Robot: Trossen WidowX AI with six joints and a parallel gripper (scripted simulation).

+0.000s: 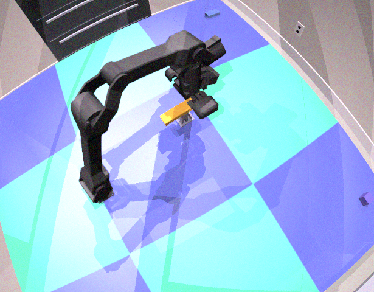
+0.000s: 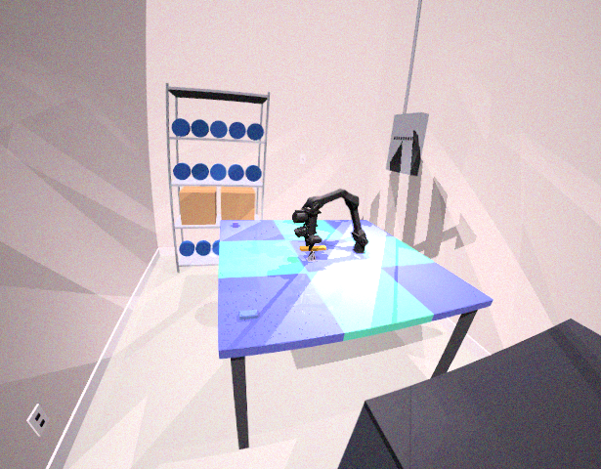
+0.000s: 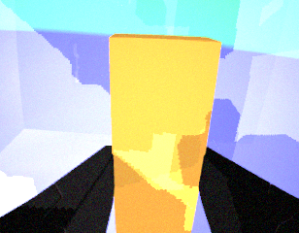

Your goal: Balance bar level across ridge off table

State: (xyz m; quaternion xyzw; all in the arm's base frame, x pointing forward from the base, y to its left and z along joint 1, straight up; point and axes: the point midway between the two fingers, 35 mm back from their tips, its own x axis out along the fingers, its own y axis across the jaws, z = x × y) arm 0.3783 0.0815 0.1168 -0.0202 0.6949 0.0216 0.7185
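My gripper [image 1: 193,100] [image 2: 313,244] is shut around the middle of the flat orange bar [image 1: 176,112] [image 2: 313,249] [image 3: 161,149]. The bar reaches out level from the fingers, clear of the table. The small grey ridge [image 1: 185,119] [image 2: 310,256] stands on the table right under the bar, near its middle. I cannot tell whether the bar touches the ridge's top. In the wrist view the bar runs straight away from me between the two dark fingers and hides the ridge.
The table [image 1: 275,157] [image 2: 340,303] has blue and cyan patches. A small light-blue block [image 1: 211,13] [image 2: 248,314] lies near one edge, and a small purple block [image 1: 365,198] [image 2: 235,225] near another. A dark drawer cabinet [image 1: 83,22] stands beyond the table.
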